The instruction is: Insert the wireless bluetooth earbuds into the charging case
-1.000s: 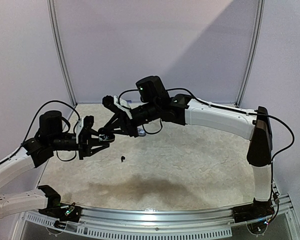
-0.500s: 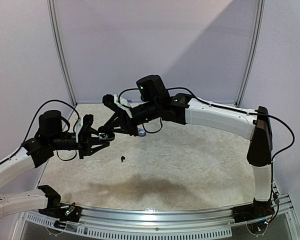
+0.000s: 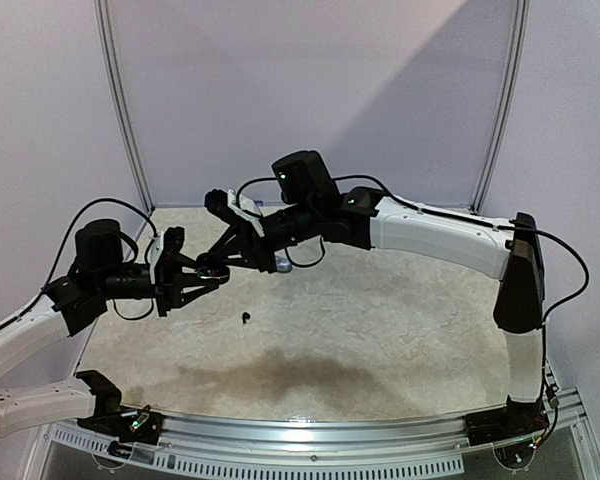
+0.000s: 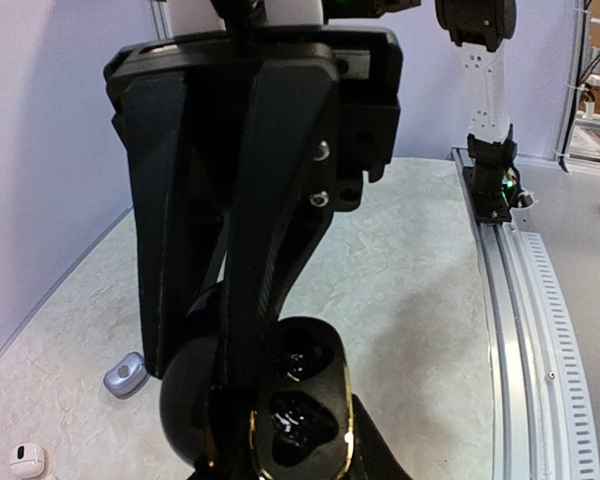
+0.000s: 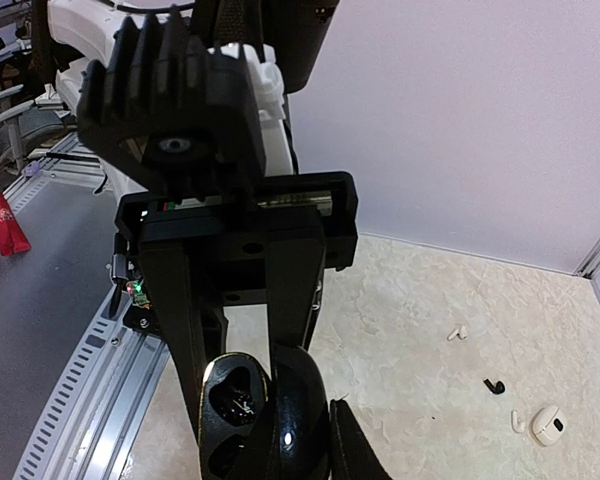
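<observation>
Pinching one open case (image 4: 298, 415), seemingly, left hand (image 3: 206, 281) and right hand (image 3: 218, 265) together, one black earbud (image 3: 245, 319) loose

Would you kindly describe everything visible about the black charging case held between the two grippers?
The charging case is a small, rounded, glossy black shell, seemingly plastic, hinged open, with a gold rim around two dark wells; whether they are filled is unclear. It hangs above the table, clamped between the left gripper and the right gripper.
</observation>
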You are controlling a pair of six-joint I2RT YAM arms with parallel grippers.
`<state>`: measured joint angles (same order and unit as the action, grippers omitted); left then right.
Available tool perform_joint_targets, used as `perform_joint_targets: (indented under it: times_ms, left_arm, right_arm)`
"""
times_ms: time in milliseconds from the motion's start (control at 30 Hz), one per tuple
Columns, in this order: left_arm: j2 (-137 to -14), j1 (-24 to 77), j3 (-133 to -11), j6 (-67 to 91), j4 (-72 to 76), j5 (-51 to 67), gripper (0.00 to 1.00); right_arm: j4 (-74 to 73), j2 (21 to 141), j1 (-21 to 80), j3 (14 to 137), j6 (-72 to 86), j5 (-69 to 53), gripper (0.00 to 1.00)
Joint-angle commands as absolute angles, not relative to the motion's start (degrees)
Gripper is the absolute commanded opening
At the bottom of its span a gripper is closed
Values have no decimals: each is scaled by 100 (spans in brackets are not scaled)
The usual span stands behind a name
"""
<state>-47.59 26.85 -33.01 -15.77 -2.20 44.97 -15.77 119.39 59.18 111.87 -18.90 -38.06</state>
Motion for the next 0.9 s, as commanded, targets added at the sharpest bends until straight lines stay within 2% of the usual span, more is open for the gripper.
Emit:
perform_joint_targets:
  times_ms: [0,100,133,233,333,867]
  left_arm:
    - [-4738,2742,-3158,-1438,-96,4477,12]
    - [-4731,2742,-3110,-1324,140,4444,3]
    - [-4728,2742,-3108,-1306,145,4433,5]
    - [-4723,2742,-3095,-1301,141,4386,22]
    - [-4713,2742,-3080,-1288,145,4377,29]
    - [-4733,2742,-3009,-1410,174,4329,31]
  right_arm:
    - [-1560,12024,5934,11284,-1842,-3772,0]
    - [-1518,12015,5937,11278,-1807,-3761,0]
    - [-1515,12015,5934,11277,-1783,-3762,0]
    - [-1494,12002,5933,11276,-1763,-3799,0]
    - [-1503,11985,5934,11276,-1781,-3805,0]
    - [-1499,11951,5937,11235,-1811,-3803,0]
